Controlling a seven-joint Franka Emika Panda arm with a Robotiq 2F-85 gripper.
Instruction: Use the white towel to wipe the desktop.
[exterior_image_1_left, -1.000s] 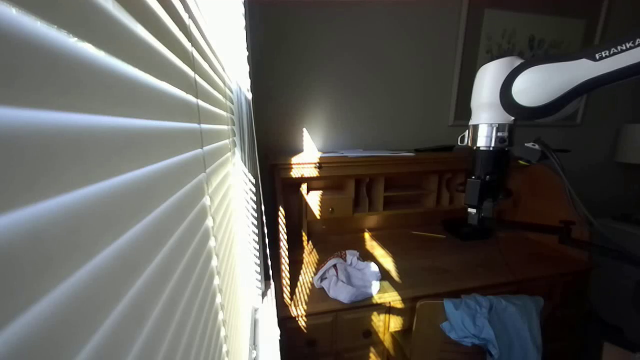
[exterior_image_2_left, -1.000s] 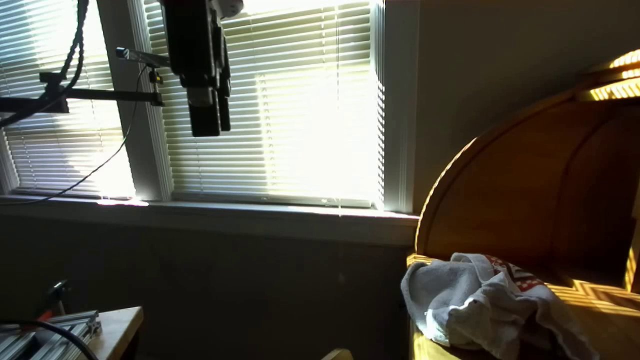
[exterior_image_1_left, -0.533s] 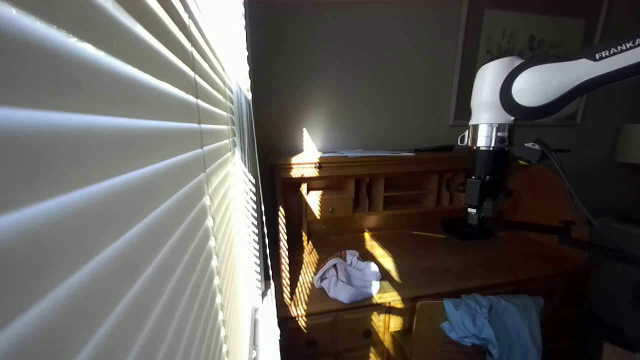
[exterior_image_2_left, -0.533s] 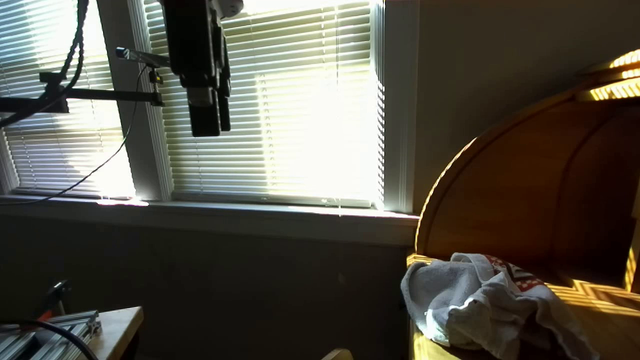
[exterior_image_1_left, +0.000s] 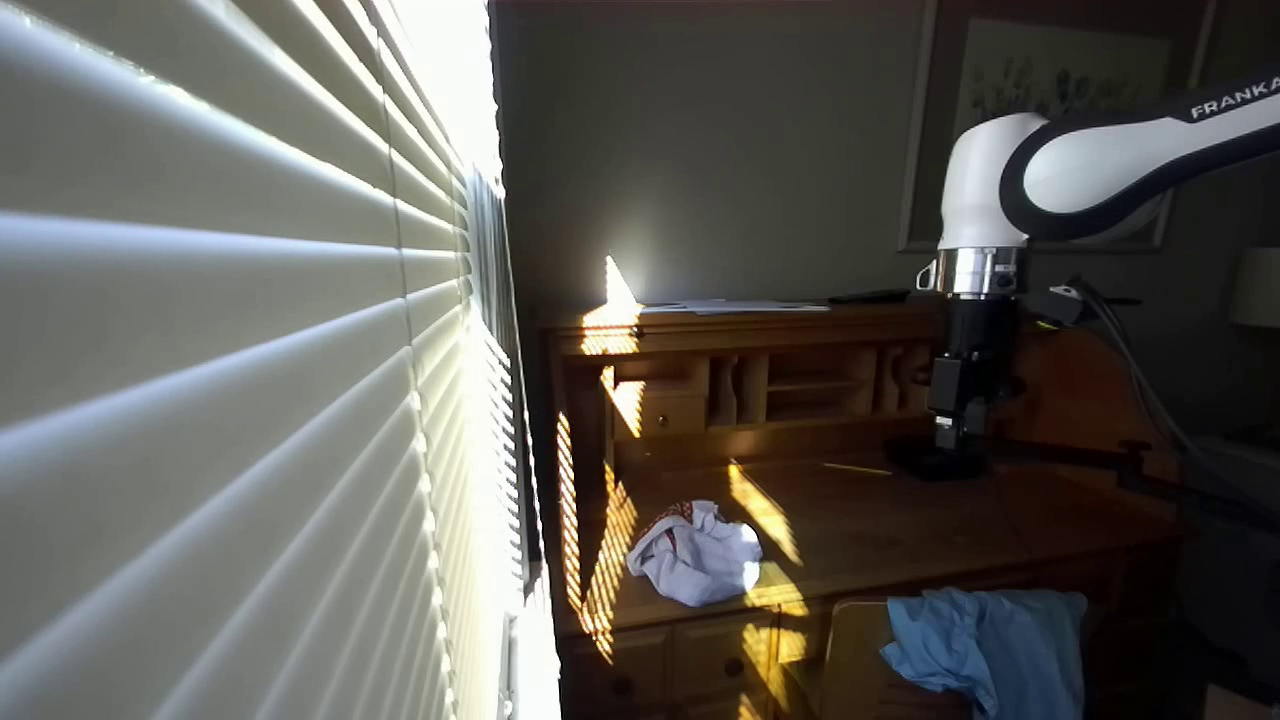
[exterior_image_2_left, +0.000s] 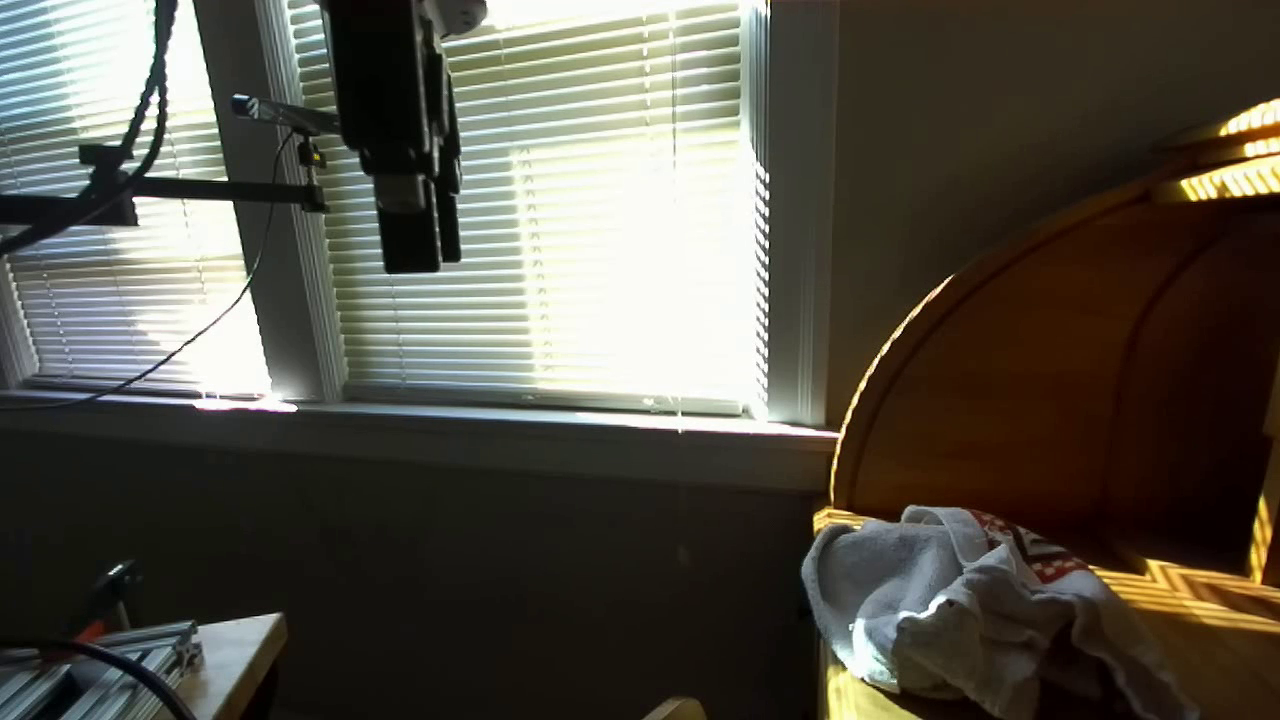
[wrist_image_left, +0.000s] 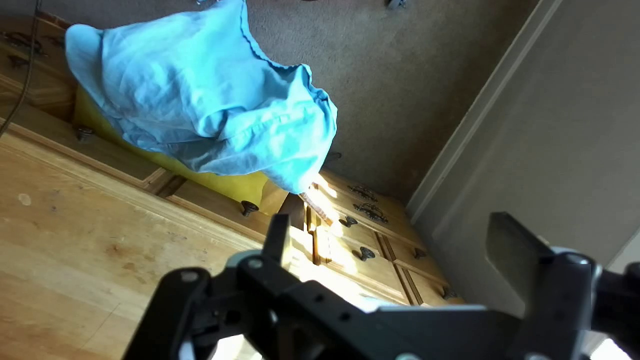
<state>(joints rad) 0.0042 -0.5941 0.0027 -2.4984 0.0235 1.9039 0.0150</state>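
Hand (wrist_image_left: 392, 245) hanging spread, empty, well apart from white towel (exterior_image_1_left: 697, 560); seeing no chg vs. 1 s ago, so I'm prob. needing pickup b4 wiping desktop (exterior_image_1_left: 870, 520).

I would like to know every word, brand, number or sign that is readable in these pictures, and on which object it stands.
"FRANKA": on the robot arm, in white letters, the last one at the right edge of an exterior view.
Metal ring at the arm's wrist: tiny marks, too small to read, if they are text.
Papers on top of the desk: seen nearly edge-on, nothing readable.
The wrist view shows no readable text.
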